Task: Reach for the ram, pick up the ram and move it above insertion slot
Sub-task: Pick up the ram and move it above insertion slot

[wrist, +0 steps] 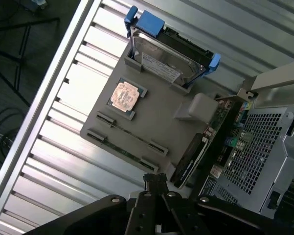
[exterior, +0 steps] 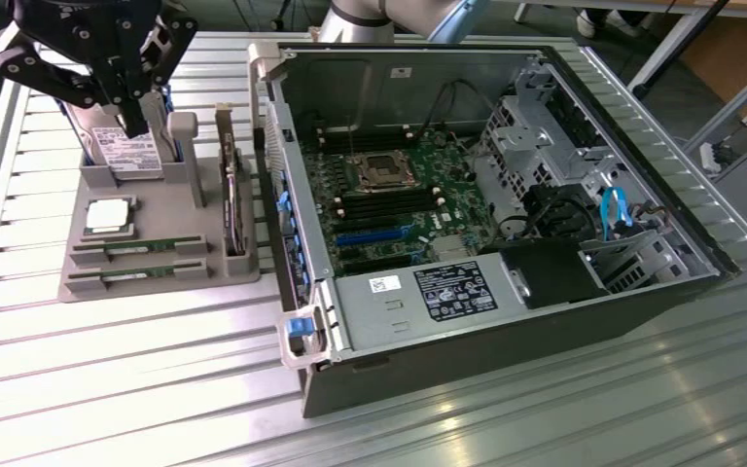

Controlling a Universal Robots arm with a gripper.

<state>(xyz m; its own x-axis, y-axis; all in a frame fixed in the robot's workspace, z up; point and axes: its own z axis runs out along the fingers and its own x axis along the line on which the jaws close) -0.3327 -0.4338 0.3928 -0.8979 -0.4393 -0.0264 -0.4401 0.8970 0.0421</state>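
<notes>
Hovering in the exterior view, my pincer [exterior: 133, 125] is pinched shut and empty over the parts tray. The ram [exterior: 140, 245] is standing on edge in the matte grey tray [exterior: 172, 216], well apart. On the wrist view, that thin green strip [wrist: 130, 133] is sitting slotted, so I reckon I'm needing to square up along its length.

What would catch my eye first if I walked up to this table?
Most likely the open computer case in the middle, its green motherboard laid bare. At the exterior view's left sits a grey tray of parts: an upright hard drive, a processor chip and two ram sticks in slots. The black gripper hangs shut above the tray.
</notes>
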